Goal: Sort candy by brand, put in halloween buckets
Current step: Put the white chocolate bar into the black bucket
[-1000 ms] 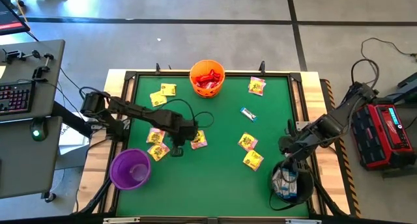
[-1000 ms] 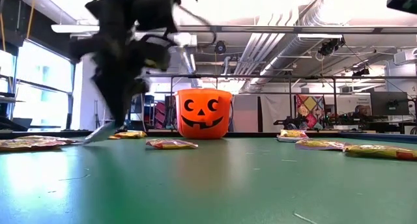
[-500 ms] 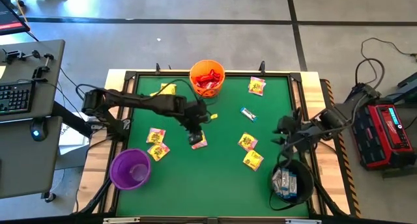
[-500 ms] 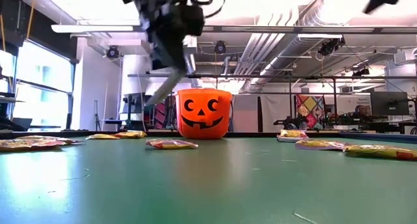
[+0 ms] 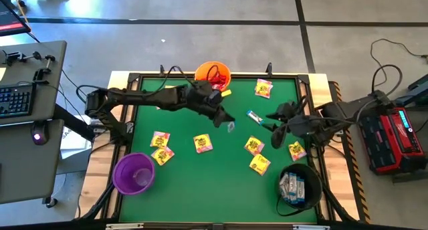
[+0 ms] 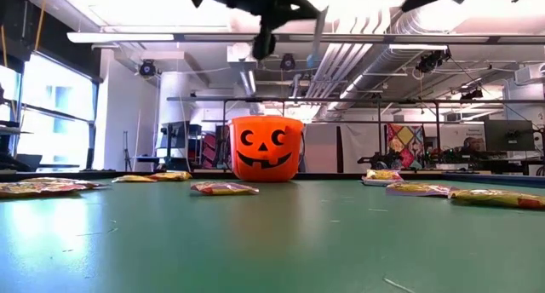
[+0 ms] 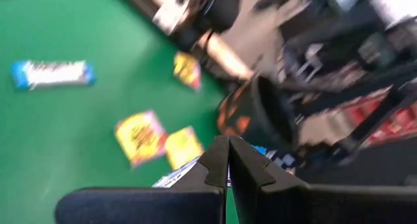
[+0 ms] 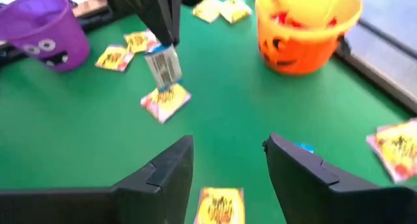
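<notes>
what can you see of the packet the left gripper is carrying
The white-blue packet is a small flat wrapper, pale with a blue top edge and dark print. It hangs upright, pinched at its top by the shut left gripper, clear of the green table. In the high view it sits over the mat's middle, between the orange bucket and the right gripper. Only the fingers touch it.

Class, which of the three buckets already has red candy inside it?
The orange pumpkin-face bucket at the table's far edge. The purple bucket looks empty, and the black bucket holds white-blue packets.
</notes>
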{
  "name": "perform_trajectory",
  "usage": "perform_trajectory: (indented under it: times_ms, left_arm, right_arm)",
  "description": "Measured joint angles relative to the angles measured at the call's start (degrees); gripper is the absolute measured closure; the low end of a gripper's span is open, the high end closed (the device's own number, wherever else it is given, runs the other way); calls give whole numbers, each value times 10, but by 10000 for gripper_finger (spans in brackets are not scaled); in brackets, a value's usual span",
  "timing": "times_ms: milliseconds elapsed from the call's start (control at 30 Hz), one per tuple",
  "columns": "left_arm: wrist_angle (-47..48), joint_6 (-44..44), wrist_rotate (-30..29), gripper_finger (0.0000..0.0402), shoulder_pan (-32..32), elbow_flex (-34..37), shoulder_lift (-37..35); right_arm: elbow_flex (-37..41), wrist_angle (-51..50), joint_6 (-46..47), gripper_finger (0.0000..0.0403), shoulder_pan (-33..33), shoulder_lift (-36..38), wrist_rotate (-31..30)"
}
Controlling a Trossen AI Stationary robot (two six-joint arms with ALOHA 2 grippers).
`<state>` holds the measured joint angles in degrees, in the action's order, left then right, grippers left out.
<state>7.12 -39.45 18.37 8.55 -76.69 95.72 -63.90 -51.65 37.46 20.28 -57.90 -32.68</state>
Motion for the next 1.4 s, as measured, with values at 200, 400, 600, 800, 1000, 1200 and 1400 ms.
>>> perform_trajectory:
  times_ms: [200,400,600,800,1000,1200,1400]
  left_arm:
    - [-106,-36,-21,401,9,0,0]
    - [-182,-49,-67,401,9,-1,-1]
    - [-222,-54,-103,401,9,-1,-1]
    - [-256,-60,-140,401,4,-1,-1]
    - [-290,-65,-146,401,-10,-1,-1]
    - [-289,-59,-155,401,-20,-1,-1]
    - [-290,-50,-161,401,-23,-1,-1]
  right_arm:
    - [0,66,-73,200,-35,-25,-3]
    - [0,141,-143,182,-46,-48,-66]
    - [0,228,-235,166,-46,-65,-98]
    - [0,286,-260,164,-46,-88,-123]
    - [0,324,-297,164,-46,-116,-205]
    - [0,362,-321,200,-45,-127,-219]
    - [0,366,-326,309,-44,-127,-215]
